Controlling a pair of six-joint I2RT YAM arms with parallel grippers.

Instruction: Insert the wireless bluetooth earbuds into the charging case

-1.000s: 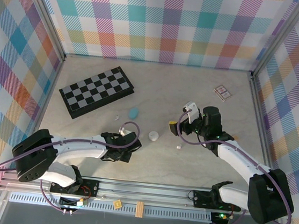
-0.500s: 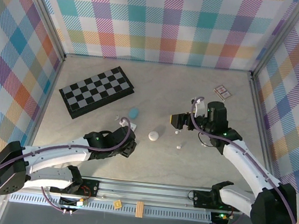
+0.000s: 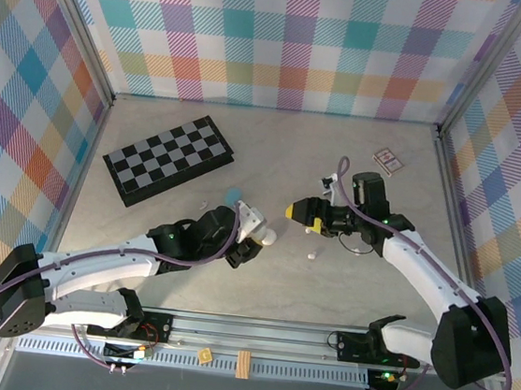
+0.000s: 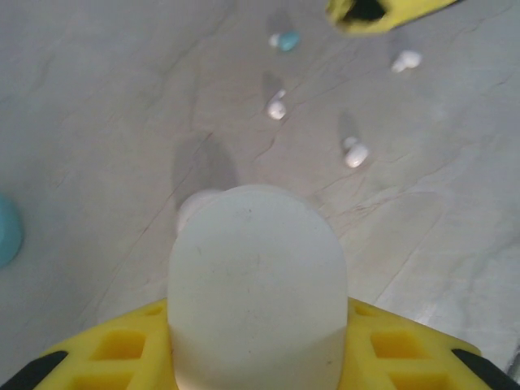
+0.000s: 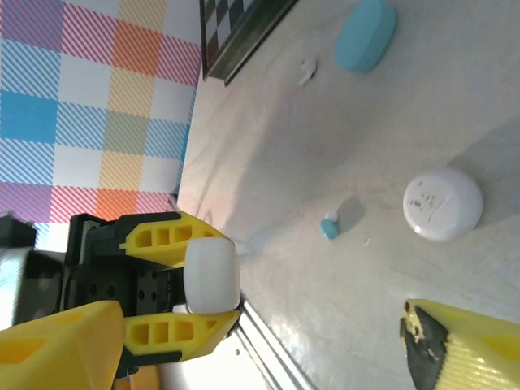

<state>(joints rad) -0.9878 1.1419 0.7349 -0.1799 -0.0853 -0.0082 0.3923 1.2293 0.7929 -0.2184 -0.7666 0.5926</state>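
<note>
— On the worktop [image 3: 358,168], where are the wireless bluetooth earbuds [image 4: 276,107] recorded?

— Loose and scattered, none in a case. A white bud [image 3: 311,254] is noted near the right gripper [image 3: 298,214], on its arm-base side. From the left wrist, several white ones and a blue bud [image 4: 284,39] are seen lying beyond the left gripper [image 3: 257,242], toward the right arm's yellow tip.

— How are the jaws found?

— The left jaws are clenched on a white case [image 4: 256,276], whose long axis runs straight out from them. Whether its lid is raised cannot be told. The right jaws are spread wide, with nothing between them.

— Which relation is the coming move judged to turn on?

— The free right arm is the nearer to the white bud, which lies below and apart from its jaws. The held case lies to that bud's left. A move of the right jaws onto the held case is expected first. The bud's own axis is too small to be made out. A second white case [image 5: 443,203] and a blue case [image 5: 366,32] are noted resting on the worktop.
</note>
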